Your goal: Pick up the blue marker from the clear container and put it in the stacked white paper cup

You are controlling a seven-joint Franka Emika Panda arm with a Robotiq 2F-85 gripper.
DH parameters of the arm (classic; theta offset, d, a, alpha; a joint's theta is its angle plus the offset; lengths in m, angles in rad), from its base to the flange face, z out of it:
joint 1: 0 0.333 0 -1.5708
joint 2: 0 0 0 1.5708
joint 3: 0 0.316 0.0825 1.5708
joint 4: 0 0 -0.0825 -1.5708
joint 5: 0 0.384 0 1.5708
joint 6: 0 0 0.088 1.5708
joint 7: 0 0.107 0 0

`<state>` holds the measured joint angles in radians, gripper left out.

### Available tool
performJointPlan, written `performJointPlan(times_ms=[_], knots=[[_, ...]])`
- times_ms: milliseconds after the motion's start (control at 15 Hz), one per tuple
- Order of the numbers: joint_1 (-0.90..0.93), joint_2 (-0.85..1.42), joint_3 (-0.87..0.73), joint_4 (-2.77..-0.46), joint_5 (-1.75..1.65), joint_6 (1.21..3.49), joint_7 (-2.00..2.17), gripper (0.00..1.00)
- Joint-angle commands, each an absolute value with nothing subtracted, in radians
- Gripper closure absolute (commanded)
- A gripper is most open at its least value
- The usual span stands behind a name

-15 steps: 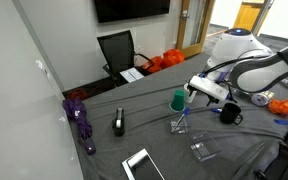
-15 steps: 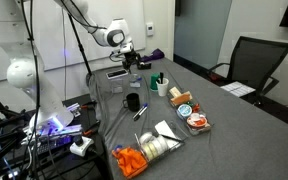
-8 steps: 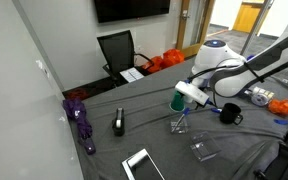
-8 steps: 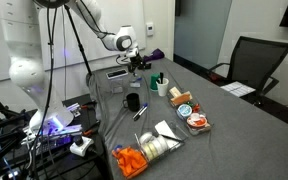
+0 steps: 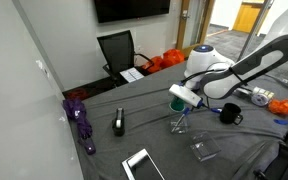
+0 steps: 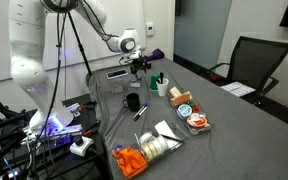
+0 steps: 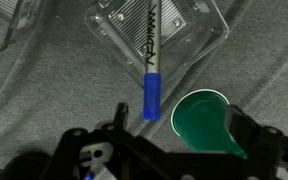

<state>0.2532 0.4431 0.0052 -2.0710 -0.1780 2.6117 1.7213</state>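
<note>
Exterior views share table (image 5: 149, 118), wrist overhead

The blue marker (image 7: 151, 65) carries dark print along its barrel, too blurred to read.

Arm (image 5: 234, 75) has that typical Panda look: fat rounded white shells, dark grey bands at the joints, and a smooth white dome well back from the gripper (image 7: 169, 135). Directly behind the gripper there's a boxy white block. The gripper itself is all black, with chunky linkage fingers and a few small white bits on the left one.
</note>
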Motion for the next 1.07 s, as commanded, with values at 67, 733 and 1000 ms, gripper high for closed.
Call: performJointPlan(times_ms=[67, 733, 1000], knots=[[0.290, 0.478, -0.031, -2.030, -0.178, 2.571, 1.730, 0.00], [0.310, 0.504, -0.052, -2.035, -0.188, 2.560, 1.727, 0.25], [0.317, 0.509, -0.062, -2.036, -0.195, 2.566, 1.734, 0.49]])
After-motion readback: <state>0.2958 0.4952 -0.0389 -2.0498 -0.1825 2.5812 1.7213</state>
